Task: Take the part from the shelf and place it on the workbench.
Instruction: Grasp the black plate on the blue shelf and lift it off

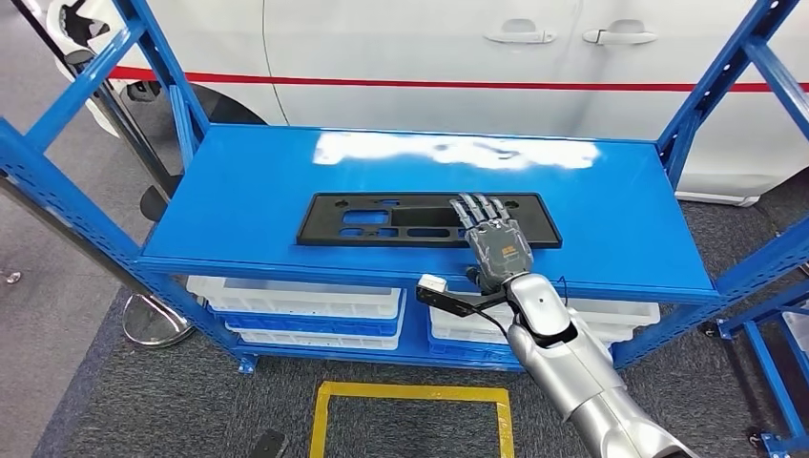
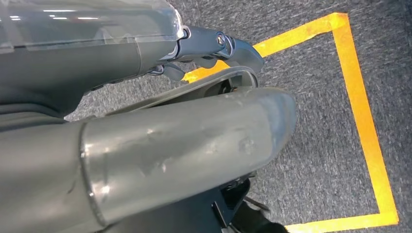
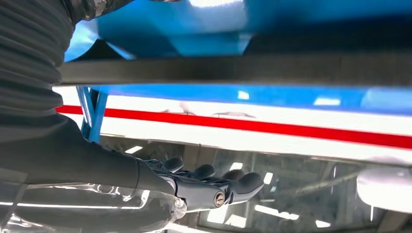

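The right hand lies over the right end of the black part, its fingers stretched out flat and a little apart above the part's top face; it hovers above the part, not touching it, and the right wrist view shows the fingers extended with nothing between them. An orange mark sits on the back of the hand, too small to read. The part is a long flat black panel with cut-out openings, lying lengthwise on the top board of the blue shelf, near the front edge and about midway along it. The left hand hangs over grey carpet with a yellow tape square; whether it is open cannot be told. On the lower board stand white trays, contents unseen. Behind the shelf is a white car with a red stripe.
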Tool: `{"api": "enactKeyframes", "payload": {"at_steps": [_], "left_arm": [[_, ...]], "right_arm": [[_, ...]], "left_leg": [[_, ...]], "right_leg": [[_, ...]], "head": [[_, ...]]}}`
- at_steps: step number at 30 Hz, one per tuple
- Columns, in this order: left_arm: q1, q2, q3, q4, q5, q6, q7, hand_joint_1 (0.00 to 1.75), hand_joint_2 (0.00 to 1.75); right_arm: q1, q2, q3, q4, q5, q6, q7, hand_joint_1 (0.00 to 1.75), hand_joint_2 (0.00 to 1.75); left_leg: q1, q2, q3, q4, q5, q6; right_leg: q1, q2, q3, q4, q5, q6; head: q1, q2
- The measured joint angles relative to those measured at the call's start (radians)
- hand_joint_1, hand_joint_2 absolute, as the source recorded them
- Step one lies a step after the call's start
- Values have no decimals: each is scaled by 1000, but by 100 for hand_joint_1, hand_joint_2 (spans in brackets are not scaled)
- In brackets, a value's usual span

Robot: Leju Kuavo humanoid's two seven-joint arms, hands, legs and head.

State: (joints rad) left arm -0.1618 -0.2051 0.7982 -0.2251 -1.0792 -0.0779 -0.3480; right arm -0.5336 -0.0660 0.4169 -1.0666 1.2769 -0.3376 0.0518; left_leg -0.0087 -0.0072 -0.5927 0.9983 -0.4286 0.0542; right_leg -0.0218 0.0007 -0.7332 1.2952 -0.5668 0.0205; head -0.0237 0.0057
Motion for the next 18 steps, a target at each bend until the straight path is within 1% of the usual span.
{"api": "enactKeyframes", "payload": {"at_steps": [1, 2, 3, 4, 5, 6, 8, 9, 10, 11, 13, 14, 15, 16, 17, 18], "left_arm": [[1, -1, 0, 0, 0, 0, 0, 0, 0], [1, -1, 0, 0, 0, 0, 0, 0, 0], [1, -2, -1, 0, 0, 0, 0, 0, 0], [0, -2, -1, 0, 0, 0, 1, 0, 0], [-1, -2, -1, 0, 0, -1, 1, 0, 0], [-2, -2, -2, 0, 0, -1, 1, 0, 0], [-3, -2, -4, 0, 0, -1, 2, 0, 0], [-3, -2, -5, 0, 0, -1, 2, 0, 0], [-4, -2, -6, 0, 0, -1, 2, 0, 0], [-4, -2, -7, 0, 0, -1, 2, 0, 0], [-4, -2, -8, 0, 0, -1, 2, 0, 0], [-3, -2, -8, 0, 0, -1, 2, 0, 0], [-2, -2, -8, 0, 0, -1, 2, 0, 0], [-1, -2, -8, 0, 0, -1, 3, 0, 0], [-1, -2, -8, 0, 0, -1, 5, 0, 0], [-2, -2, -9, 0, 0, -1, 7, 0, 0]], "right_arm": [[-1, 0, 2, 3, 2, 0, 1, 0, 175], [-4, 0, 3, 5, 2, 0, 1, 0, 175], [-8, 1, 5, 7, 3, 1, 1, 0, 175], [-11, 3, 6, 9, 3, 2, 1, 0, 175], [-14, 5, 8, 12, 4, 3, 2, 0, 175], [-15, 7, 10, 15, 5, 5, 3, 0, 175], [-18, 11, 12, 21, 8, 8, 7, 0, 175], [-20, 13, 13, 24, 10, 9, 8, 0, 175], [-23, 16, 14, 26, 11, 10, 10, 0, 175], [-25, 19, 16, 28, 13, 11, 10, 0, 175], [-28, 22, 20, 32, 14, 12, 10, 0, 175], [-28, 22, 22, 34, 14, 12, 10, 0, 175], [-28, 22, 23, 36, 14, 12, 10, 0, 175], [-28, 23, 23, 38, 15, 13, 10, 0, 175], [-29, 25, 23, 41, 15, 15, 11, 5, 175], [-32, 27, 23, 43, 15, 19, 11, 34, 175]], "left_leg": [[1, -1, 2, 6, -7, -2], [2, -2, 3, 15, -15, -5], [1, -3, 2, 26, -24, -10], [0, -3, -1, 37, -33, -15], [-1, -3, -4, 46, -39, -20], [-2, -3, -6, 50, -43, -24], [0, -2, -4, 53, -50, -30], [1, -1, -6, 64, -58, -35], [3, 0, -18, 93, -73, -41], [6, 1, -41, 141, -93, -47], [12, 1, -112, 266, -132, -59], [15, 1, -142, 308, -135, -62], [17, 1, -157, 317, -120, -63], [18, 1, -152, 288, -88, -62], [18, 1, -131, 228, -44, -58], [17, 1, -105, 162, -9, -54]], "right_leg": [[-2, 0, 9, -35, 34, 1], [-3, -1, 30, -93, 74, 2], [-4, -2, 53, -146, 101, 2], [-3, -2, 70, -186, 114, -1], [-2, -1, 79, -207, 115, -4], [1, 1, 81, -210, 108, -8], [1, 3, 86, -218, 106, -18], [-1, 4, 91, -221, 105, -24], [-3, 4, 98, -224, 103, -29], [-4, 3, 104, -226, 100, -33], [-3, 1, 114, -226, 94, -37], [-3, 1, 118, -226, 90, -38], [-2, 1, 123, -226, 87, -38], [-3, 2, 128, -226, 83, -37], [-3, 3, 134, -227, 79, -36], [-3, 3, 140, -228, 76, -34]], "head": [[0, 0], [0, 0], [0, 0], [0, 0], [0, 0], [-1, 0], [-1, 0], [-1, 0], [-1, 0], [-1, 0], [-1, 0], [-1, 0], [-1, 0], [-1, 0], [-1, 0], [-1, 0]]}}
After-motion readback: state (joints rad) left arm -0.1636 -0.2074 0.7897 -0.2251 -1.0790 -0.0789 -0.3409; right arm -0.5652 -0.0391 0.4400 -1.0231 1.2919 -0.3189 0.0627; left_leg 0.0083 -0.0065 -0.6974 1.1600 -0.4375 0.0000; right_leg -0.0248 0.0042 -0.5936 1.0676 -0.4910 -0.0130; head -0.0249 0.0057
